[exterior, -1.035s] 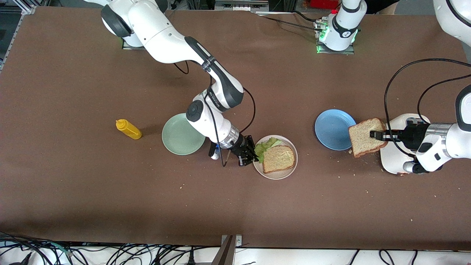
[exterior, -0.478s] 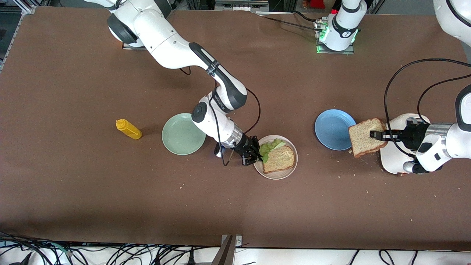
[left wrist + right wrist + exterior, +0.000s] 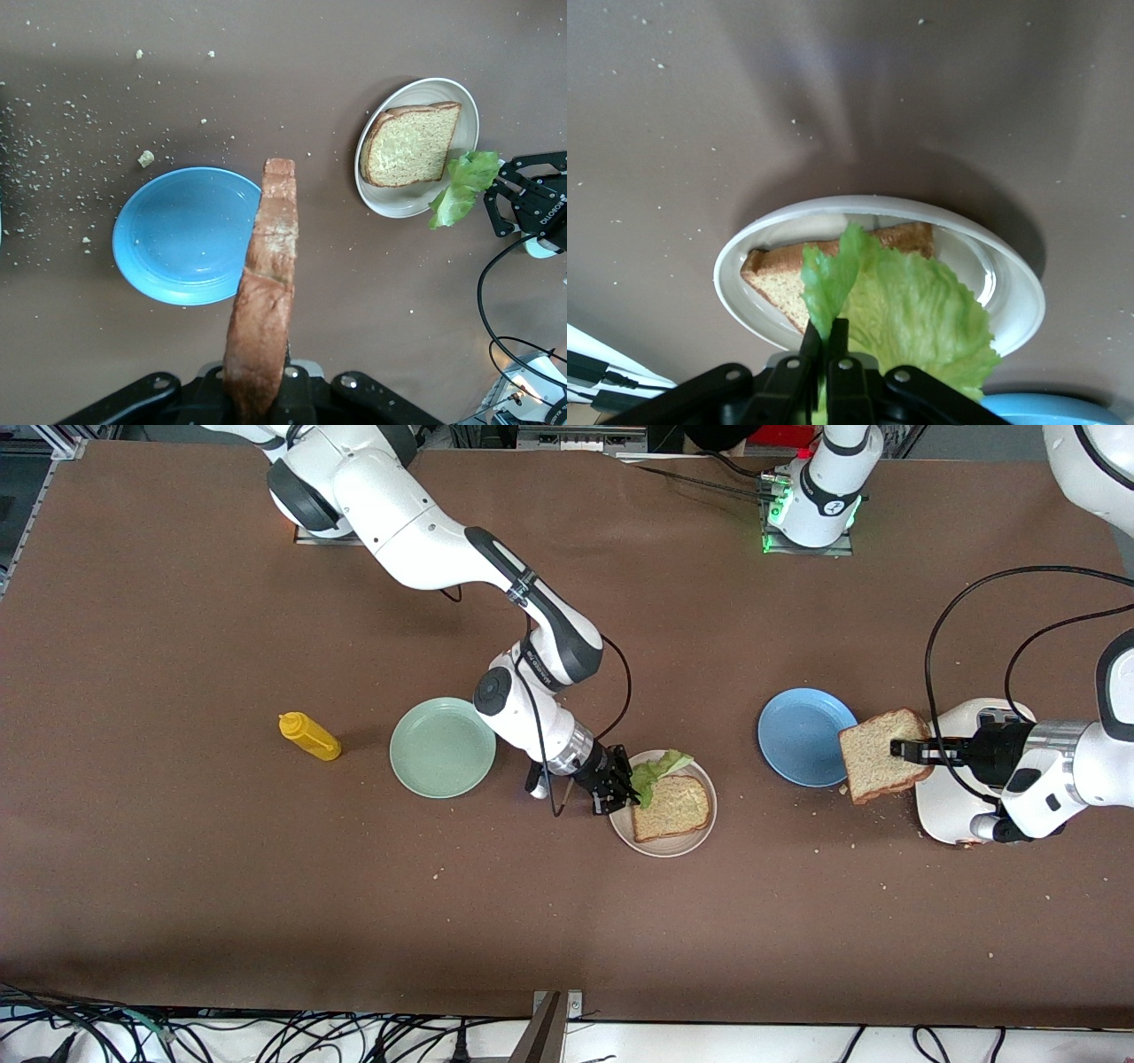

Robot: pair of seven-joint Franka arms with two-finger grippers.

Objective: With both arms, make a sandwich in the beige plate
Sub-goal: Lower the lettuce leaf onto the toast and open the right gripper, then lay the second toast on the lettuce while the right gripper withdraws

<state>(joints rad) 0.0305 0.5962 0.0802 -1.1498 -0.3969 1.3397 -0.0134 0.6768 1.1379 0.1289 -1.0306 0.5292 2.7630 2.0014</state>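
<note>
Right gripper (image 3: 627,788) pinching lettuce leaf (image 3: 908,305), jaws closed, over beige plate (image 3: 663,843) edge: you are layering onto bottom slice (image 3: 671,807). Left gripper (image 3: 905,749) clamping top slice (image 3: 880,755), waiting beside blue plate (image 3: 797,735).

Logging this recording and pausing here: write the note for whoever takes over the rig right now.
Right gripper: shut on the lettuce leaf, over the beige plate's rim.
Left gripper: shut on the second bread slice, over the table by the blue plate, in front of the white toaster.
Done: first bread slice lies on the beige plate.
Left: lay the lettuce on that slice, then top it with the held slice.
</note>
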